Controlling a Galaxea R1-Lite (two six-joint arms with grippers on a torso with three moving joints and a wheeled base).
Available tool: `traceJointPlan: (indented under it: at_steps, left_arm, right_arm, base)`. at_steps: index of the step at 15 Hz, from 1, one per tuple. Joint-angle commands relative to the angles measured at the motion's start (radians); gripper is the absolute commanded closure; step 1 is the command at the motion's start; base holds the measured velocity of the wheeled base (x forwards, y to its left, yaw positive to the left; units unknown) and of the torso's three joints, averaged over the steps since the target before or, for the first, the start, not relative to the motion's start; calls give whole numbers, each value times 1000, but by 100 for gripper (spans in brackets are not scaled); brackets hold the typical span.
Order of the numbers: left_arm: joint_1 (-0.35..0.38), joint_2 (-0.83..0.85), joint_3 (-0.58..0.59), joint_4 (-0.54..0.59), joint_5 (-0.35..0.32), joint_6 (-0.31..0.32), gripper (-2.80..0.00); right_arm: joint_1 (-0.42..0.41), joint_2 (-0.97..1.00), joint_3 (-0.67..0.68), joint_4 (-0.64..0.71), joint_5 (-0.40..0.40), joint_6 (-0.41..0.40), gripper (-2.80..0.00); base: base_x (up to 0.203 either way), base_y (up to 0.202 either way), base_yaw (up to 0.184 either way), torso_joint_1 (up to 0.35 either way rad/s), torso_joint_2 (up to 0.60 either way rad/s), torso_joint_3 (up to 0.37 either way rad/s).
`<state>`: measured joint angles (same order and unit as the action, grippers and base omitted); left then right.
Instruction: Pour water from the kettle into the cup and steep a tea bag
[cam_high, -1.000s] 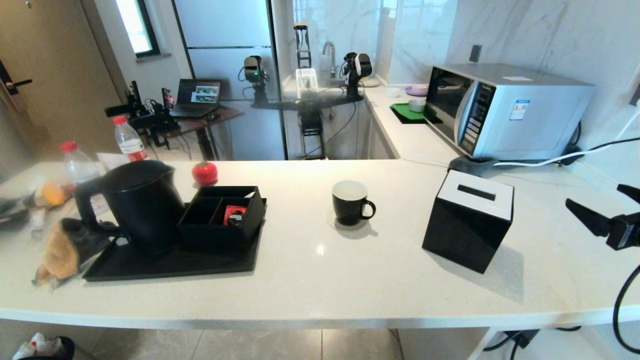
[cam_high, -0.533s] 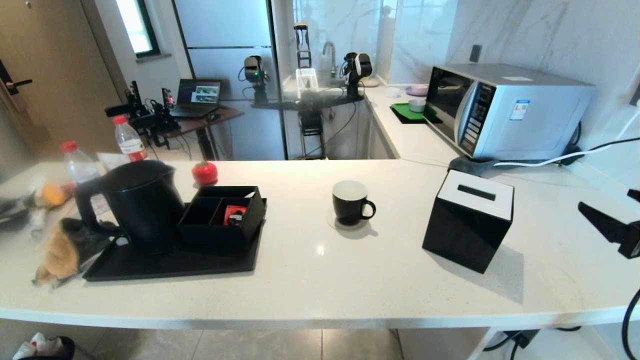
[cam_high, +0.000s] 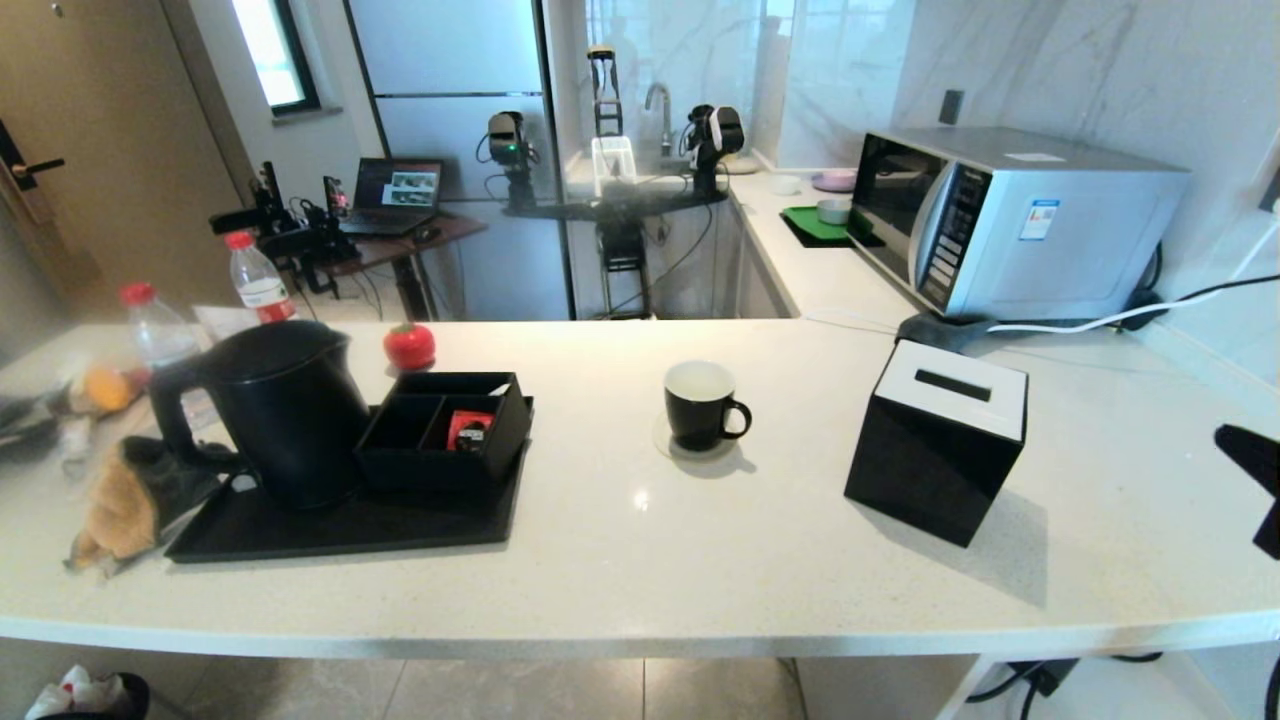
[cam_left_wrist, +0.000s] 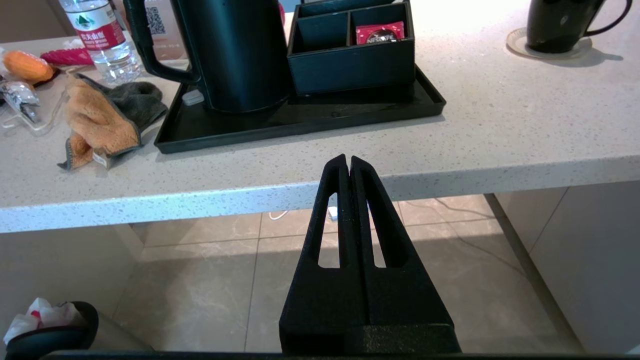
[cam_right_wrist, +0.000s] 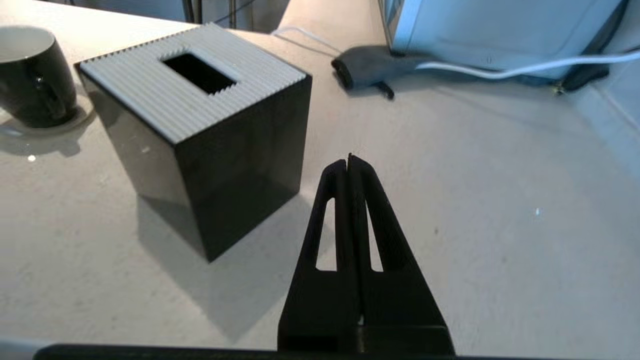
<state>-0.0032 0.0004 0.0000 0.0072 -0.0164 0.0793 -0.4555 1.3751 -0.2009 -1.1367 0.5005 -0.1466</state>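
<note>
While both grippers hang clenched and empty, nothing is started; next, reach the kettle (cam_high: 275, 405) at frame left.

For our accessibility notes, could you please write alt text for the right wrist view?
The right end effector, shut and empty, hovers over a pale countertop beside a black tissue box with a ribbed white top; the black cup stands beyond it.

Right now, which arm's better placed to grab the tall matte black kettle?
Left. The tall matte black kettle stands ahead of the left pincer; the right pincer sits to the right of the black cube tissue box.
</note>
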Motion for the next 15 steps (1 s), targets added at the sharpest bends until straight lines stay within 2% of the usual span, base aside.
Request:
traceJointPlan:
  at_steps: [1, 3, 6, 8, 12, 15]
  left_arm:
    - [0, 0, 0, 0, 0, 0, 0]
    - [0, 0, 0, -1, 0, 0, 0]
    - [0, 0, 0, 0, 0, 0, 0]
    - [0, 0, 0, 0, 0, 0, 0]
    - [0, 0, 0, 0, 0, 0, 0]
    - [0, 0, 0, 0, 0, 0, 0]
  right_arm:
    - [5, -159, 7, 156, -9, -2, 0]
    - [57, -318, 9, 378, -92, 11, 0]
    - [320, -530, 12, 614, -345, 108, 0]
    - [371, -653, 17, 727, -443, 151, 0]
    - [463, -928, 141, 813, -481, 142, 0]
    - [481, -1122, 190, 971, -485, 114, 0]
  base:
    - [0, 0, 0, 0, 0, 0]
    - [0, 0, 0, 0, 0, 0]
    - [0, 0, 0, 0, 0, 0]
    - [0, 0, 0, 0, 0, 0]
    - [0, 0, 0, 0, 0, 0]
    - [0, 0, 0, 0, 0, 0]
